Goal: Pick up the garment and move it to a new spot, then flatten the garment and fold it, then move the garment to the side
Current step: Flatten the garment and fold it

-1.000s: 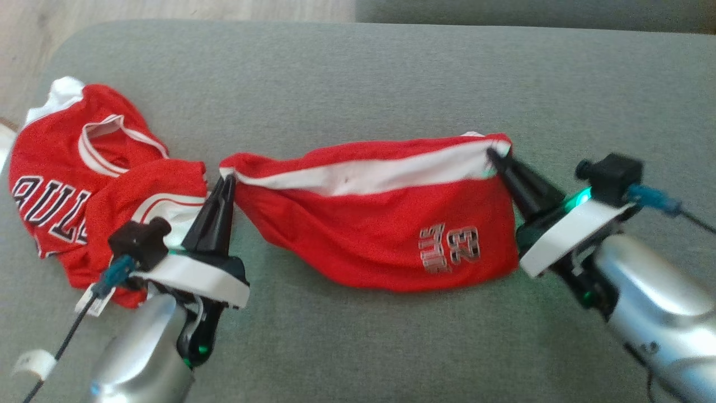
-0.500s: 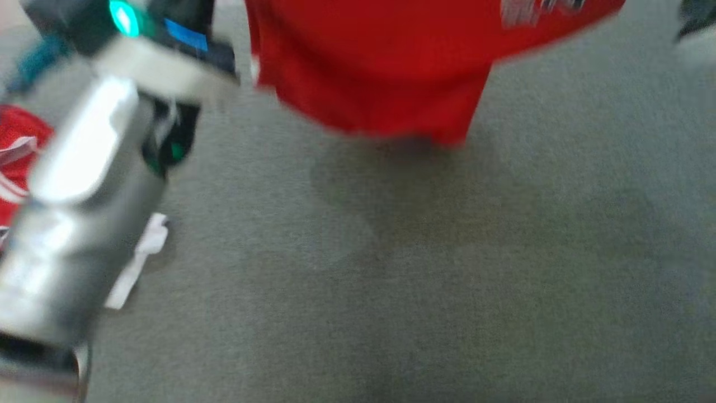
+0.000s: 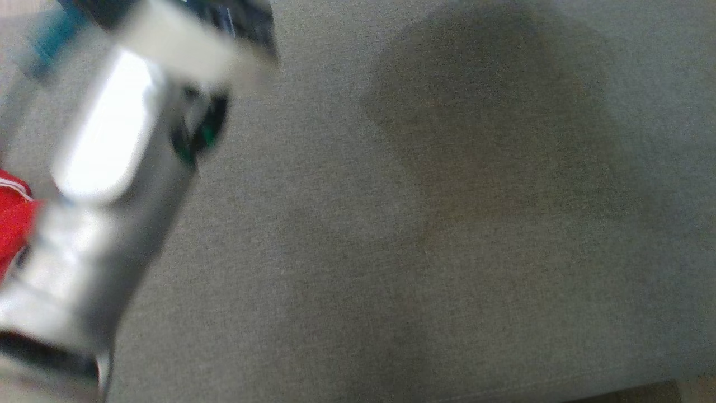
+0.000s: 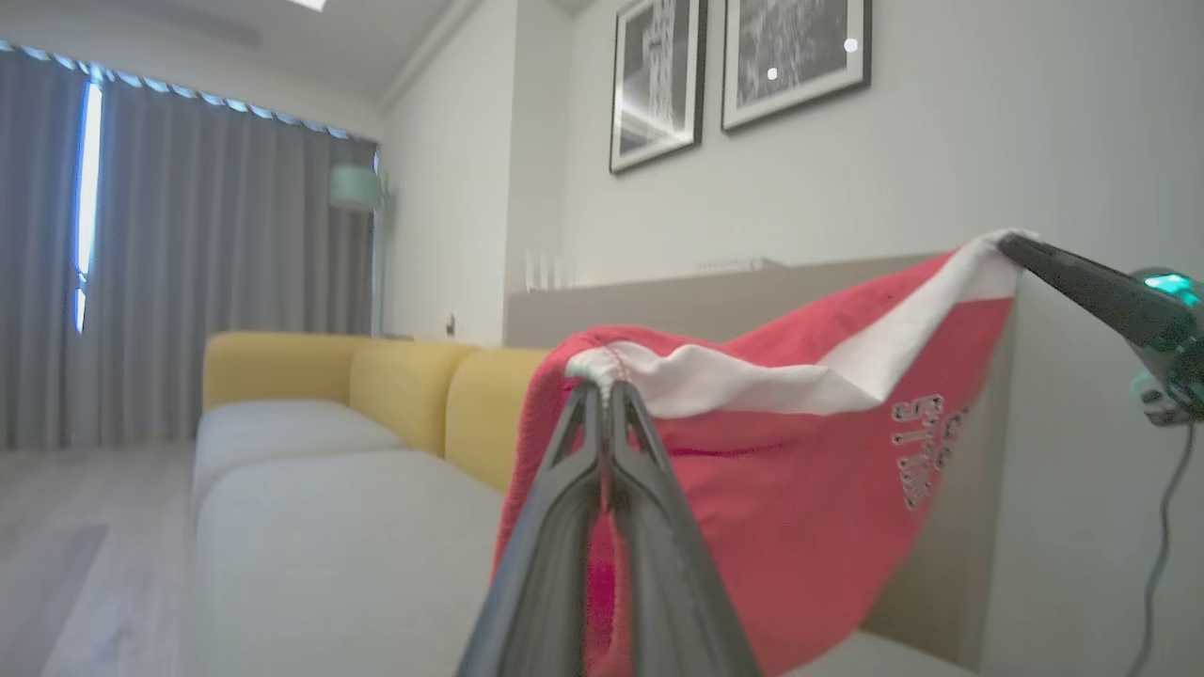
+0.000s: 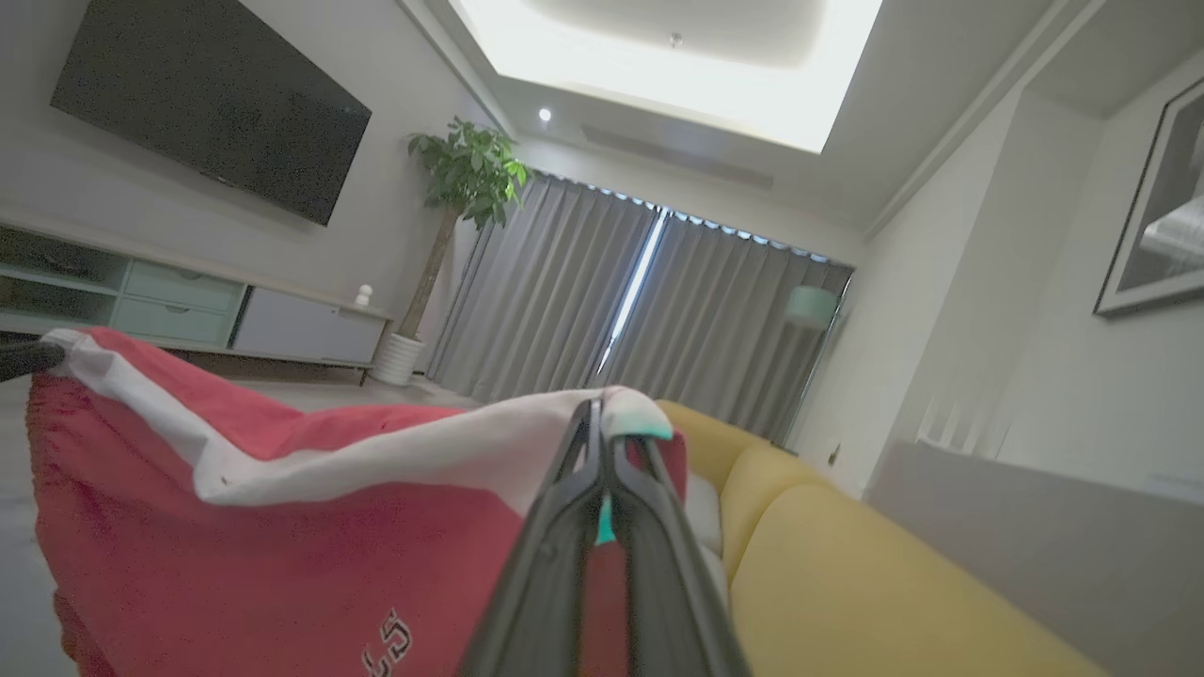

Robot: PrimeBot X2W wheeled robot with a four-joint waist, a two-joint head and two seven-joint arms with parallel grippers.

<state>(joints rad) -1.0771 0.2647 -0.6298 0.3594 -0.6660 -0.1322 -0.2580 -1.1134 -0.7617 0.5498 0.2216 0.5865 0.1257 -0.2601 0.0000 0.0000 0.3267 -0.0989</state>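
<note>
The red shorts (image 4: 781, 489) hang in the air, stretched between the two grippers by the white stripe down their side. In the left wrist view, the left gripper (image 4: 602, 387) rises from the bottom centre with its two dark fingers pinched tight on one end of the stripe. The right gripper (image 4: 1014, 244) comes in from the right edge and is clamped on the other end, which sits higher in the frame. The cloth sags between them, with grey lettering (image 4: 926, 451) on its right part. Below and to the left are a pale grey sofa seat (image 4: 310, 527) and yellow back cushions (image 4: 404, 385), with two framed pictures (image 4: 734, 75) on the wall above.

In the right wrist view, the right gripper's closed tips hold the stripe at centre frame, and the shorts fill the lower left. In the upper left of that view a leafy plant (image 5: 466, 174) stands in a white pot (image 5: 397, 359), beside a wall television (image 5: 207, 99) and a low cabinet (image 5: 188, 320).

The head view is blurred. The pale left forearm (image 3: 100, 168) crosses its left side over grey upholstery (image 3: 447, 280). A patch of red cloth (image 3: 12, 224) shows at the left edge.
</note>
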